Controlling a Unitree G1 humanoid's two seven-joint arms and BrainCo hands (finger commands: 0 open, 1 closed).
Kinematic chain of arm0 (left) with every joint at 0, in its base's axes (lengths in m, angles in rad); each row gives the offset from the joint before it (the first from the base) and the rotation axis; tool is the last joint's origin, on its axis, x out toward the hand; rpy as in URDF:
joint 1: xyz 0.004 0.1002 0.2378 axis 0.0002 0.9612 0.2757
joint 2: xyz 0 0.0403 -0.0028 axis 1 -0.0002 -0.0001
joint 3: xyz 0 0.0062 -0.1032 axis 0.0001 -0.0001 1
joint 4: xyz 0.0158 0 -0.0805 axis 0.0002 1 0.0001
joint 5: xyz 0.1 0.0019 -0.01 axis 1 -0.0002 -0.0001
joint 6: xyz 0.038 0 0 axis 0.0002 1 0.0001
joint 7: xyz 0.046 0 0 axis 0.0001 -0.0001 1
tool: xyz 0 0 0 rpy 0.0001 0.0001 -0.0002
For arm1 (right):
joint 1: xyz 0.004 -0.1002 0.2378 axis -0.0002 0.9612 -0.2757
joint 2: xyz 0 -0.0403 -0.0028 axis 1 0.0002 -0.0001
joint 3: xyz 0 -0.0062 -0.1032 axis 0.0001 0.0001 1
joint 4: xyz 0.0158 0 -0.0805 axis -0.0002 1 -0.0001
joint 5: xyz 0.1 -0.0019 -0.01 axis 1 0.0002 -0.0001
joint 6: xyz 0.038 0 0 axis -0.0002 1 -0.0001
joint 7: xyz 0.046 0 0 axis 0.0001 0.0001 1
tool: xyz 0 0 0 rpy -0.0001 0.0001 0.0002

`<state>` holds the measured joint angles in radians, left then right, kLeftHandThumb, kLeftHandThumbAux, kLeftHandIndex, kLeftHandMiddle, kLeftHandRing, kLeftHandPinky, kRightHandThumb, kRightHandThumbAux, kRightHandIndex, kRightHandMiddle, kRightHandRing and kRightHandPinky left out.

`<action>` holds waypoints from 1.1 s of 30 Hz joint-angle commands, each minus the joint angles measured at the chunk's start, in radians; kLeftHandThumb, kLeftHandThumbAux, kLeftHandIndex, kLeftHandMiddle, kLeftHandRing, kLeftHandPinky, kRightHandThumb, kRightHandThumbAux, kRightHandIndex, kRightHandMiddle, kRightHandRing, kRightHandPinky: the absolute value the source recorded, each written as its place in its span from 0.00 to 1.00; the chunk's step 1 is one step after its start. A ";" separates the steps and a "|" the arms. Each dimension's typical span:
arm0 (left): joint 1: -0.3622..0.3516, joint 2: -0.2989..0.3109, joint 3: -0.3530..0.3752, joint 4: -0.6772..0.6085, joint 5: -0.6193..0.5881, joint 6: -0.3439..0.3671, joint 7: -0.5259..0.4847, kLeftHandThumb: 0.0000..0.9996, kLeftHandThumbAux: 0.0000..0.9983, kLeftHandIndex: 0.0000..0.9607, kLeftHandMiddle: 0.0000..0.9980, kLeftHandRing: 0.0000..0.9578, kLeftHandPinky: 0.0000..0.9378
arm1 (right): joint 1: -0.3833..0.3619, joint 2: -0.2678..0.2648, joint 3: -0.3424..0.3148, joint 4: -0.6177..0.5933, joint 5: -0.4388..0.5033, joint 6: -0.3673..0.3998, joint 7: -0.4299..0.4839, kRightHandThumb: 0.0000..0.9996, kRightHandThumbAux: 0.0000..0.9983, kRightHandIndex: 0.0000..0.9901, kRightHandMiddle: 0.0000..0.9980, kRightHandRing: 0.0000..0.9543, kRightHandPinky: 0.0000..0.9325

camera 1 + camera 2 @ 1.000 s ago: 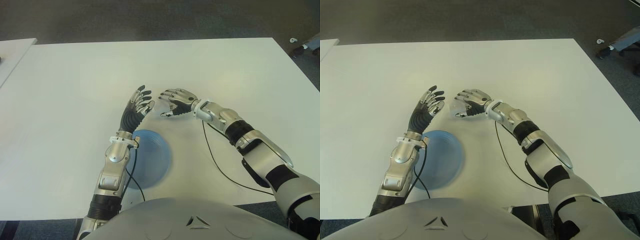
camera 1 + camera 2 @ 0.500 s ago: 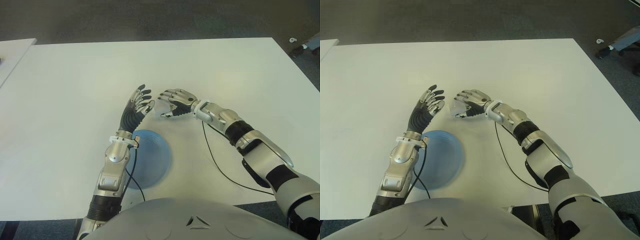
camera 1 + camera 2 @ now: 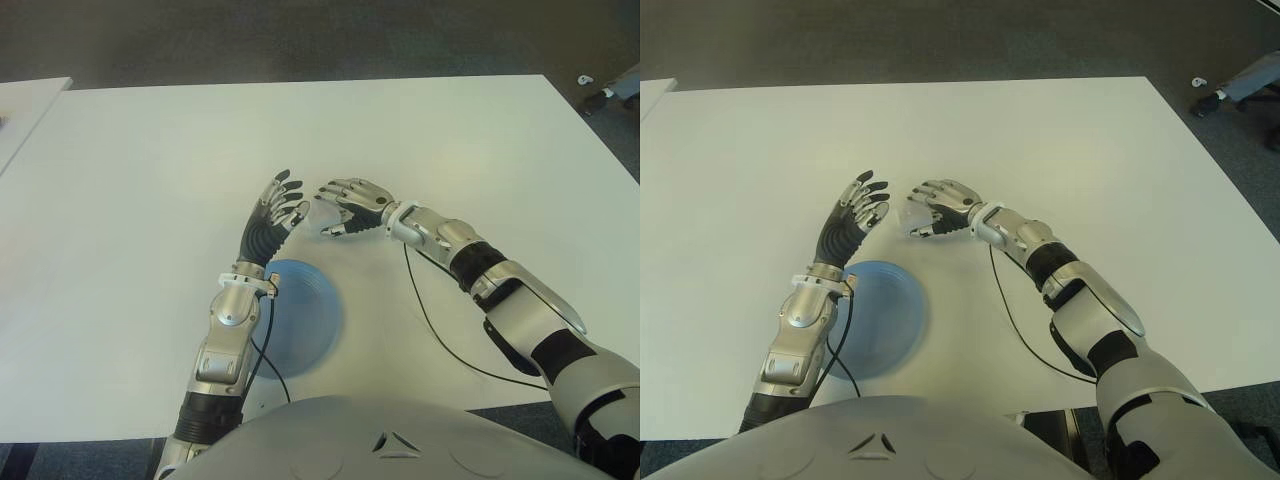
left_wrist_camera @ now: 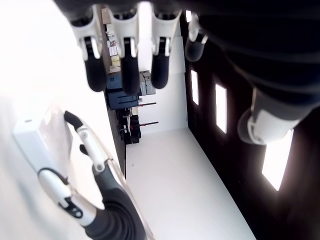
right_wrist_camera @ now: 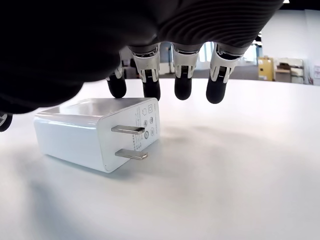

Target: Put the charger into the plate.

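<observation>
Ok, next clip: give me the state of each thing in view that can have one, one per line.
charger: lying flat on the table, prongs out to the side, not gripped.
right hand: open, fingers arched over the charger, none visibly closed on it.
left hand: open, fingers spread, holding nothing, just left of the right hand.
plate: upright on the table, nothing in it, near the robot's body.
table: bears charger and plate.

Bare table [image 3: 450, 140] lies all around; nothing stands between charger [image 5: 95, 131] and plate [image 3: 305, 310].
</observation>
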<state>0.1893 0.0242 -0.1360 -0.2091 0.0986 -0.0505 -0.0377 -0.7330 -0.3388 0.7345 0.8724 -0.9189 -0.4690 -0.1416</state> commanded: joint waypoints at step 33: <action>0.021 -0.008 -0.010 -0.015 -0.009 0.010 0.004 0.01 0.54 0.00 0.18 0.24 0.28 | -0.059 0.036 0.126 0.117 -0.080 0.026 0.030 0.35 0.12 0.00 0.00 0.00 0.00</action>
<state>0.1966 0.0227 -0.1383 -0.2259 0.0890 -0.0494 -0.0377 -0.8177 -0.3084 0.8249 0.9539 -0.9640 -0.4408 -0.1439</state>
